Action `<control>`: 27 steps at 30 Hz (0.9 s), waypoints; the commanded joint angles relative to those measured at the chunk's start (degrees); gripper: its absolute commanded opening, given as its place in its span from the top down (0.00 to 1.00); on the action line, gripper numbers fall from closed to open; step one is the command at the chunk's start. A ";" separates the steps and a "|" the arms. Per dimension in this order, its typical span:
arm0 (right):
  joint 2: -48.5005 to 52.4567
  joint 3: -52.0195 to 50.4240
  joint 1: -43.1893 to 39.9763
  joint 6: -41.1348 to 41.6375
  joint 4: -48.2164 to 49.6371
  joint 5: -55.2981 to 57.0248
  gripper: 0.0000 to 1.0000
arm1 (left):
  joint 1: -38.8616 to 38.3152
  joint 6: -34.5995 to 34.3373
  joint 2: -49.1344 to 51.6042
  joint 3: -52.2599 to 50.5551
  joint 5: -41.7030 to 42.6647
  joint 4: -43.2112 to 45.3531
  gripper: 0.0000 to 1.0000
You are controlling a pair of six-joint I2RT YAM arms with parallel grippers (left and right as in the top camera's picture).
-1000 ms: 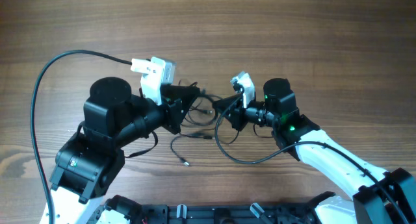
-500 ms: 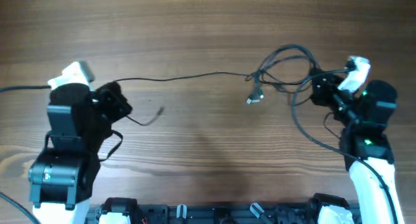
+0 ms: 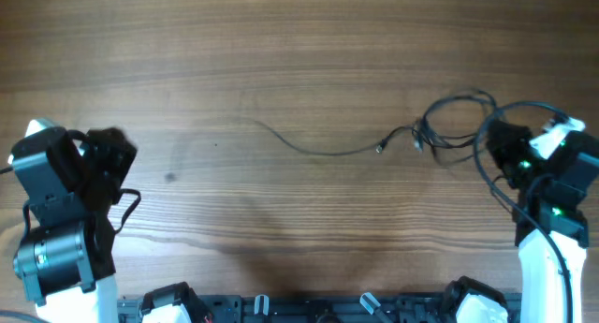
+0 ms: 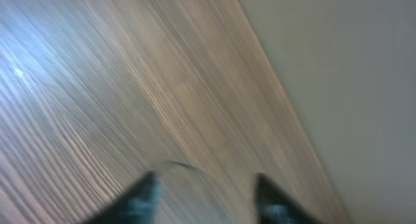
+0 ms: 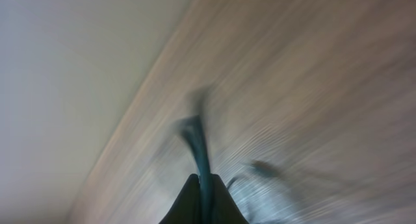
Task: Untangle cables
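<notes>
Brown wood-grain table (image 3: 299,42) carries the cables (image 3: 432,139) at right of centre in the overhead view. Their tangled loops sit just left of the right gripper (image 3: 498,147), which is clenched on them. In the blurred right wrist view a dark cord (image 5: 198,146) rises straight out of the closed fingertips. One loose strand (image 3: 323,153) trails leftward from the tangle across the middle of the frame. The left gripper (image 3: 110,153) sits at the far left edge, well apart from that strand, its jaws released and parted with nothing between them (image 4: 205,197).
</notes>
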 commanded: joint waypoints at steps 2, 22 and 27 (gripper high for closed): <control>0.98 0.20 10.75 -4.52 0.44 -17.14 0.94 | -1.79 -0.15 6.23 0.90 15.91 0.22 0.13; 1.16 0.20 35.17 12.35 -10.05 27.74 0.00 | -20.57 13.33 19.28 0.90 26.67 3.54 0.00; 1.16 0.20 35.17 7.63 -11.13 20.87 0.00 | -24.98 13.11 20.24 0.90 23.45 4.04 0.00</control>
